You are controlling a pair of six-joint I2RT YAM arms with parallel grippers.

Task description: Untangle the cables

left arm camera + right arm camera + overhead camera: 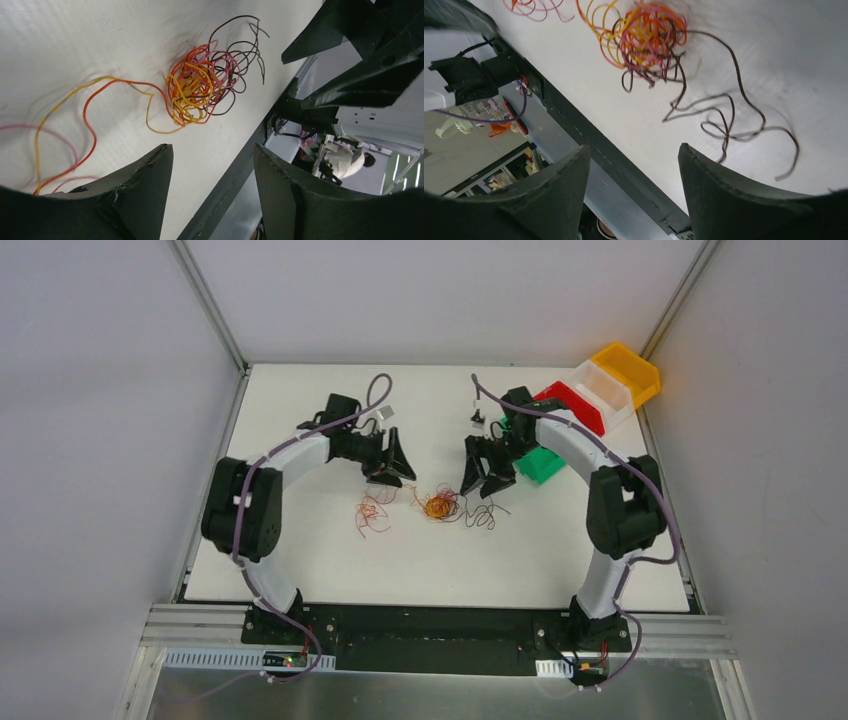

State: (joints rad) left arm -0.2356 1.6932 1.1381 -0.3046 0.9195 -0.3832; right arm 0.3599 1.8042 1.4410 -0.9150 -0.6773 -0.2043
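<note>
On the white tabletop (300, 560), the knot of hair-thin curly wires (438, 505) — red, orange, yellow, dark brown — lies between the black left gripper (393, 478) and right gripper (479, 490), both spread wide, holding nothing. Pinching its dense orange middle risks cinching the snarl tighter.

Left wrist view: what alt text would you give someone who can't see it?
A small knot of thin curly cables in orange, yellow, pink and dark brown lies on a white table, with loose orange and yellow strands trailing left. The left end effector is open in the foreground, holding nothing.
</note>
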